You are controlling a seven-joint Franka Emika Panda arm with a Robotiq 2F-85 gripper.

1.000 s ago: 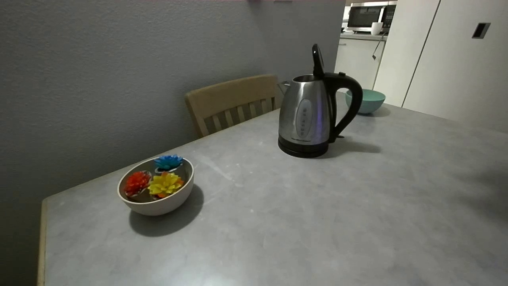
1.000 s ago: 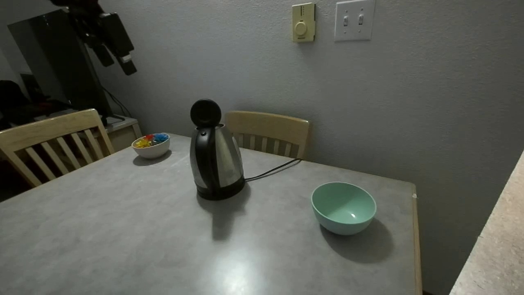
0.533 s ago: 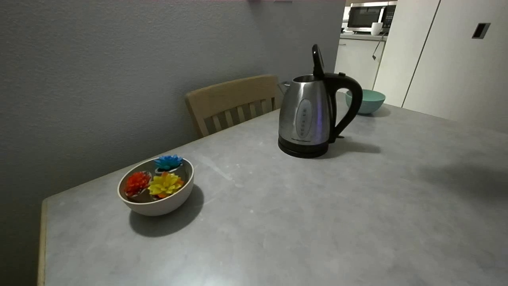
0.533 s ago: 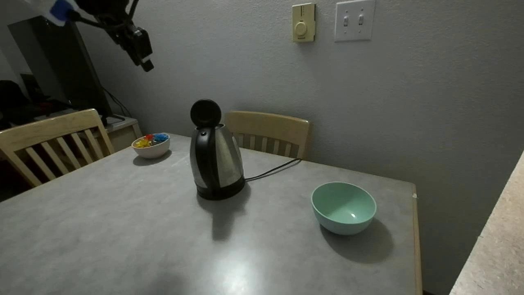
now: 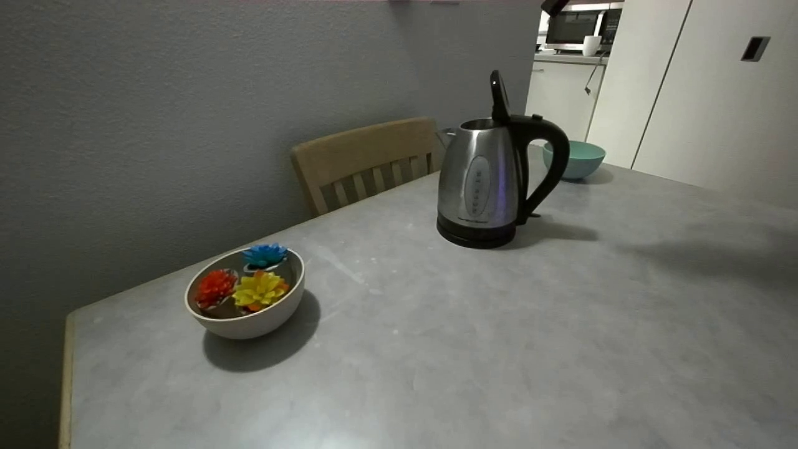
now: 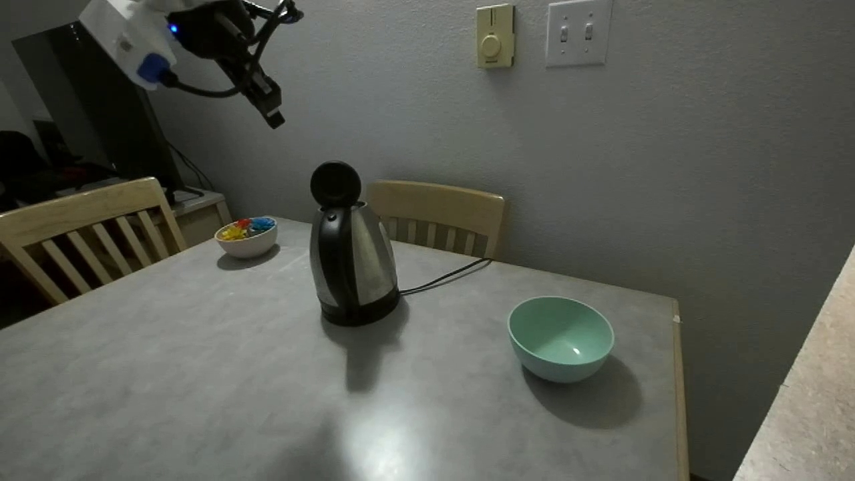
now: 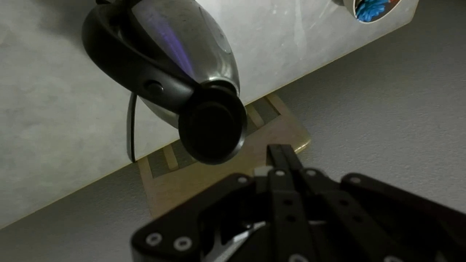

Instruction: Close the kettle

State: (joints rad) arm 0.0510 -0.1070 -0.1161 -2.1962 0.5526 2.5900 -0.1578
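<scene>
Kettle [image 5: 479, 181] upright on table [image 6: 167, 374], near its wall-side edge [image 6: 581, 283], off the corner [image 6: 670, 306]; lid [image 6: 335, 184] up. Gripper [image 7: 280, 150] narrow, holding nothing, higher than lid, not touching. Worry: hard push could slide or tip kettle toward that edge; straight-down press could jam lid; sideways misalignment could miss it.

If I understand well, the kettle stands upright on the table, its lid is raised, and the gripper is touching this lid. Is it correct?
Not entirely: the gripper is not touching the lid. An exterior view shows a clear gap between the two. The rest is right: the kettle stands upright on the table and its lid is raised.
</scene>
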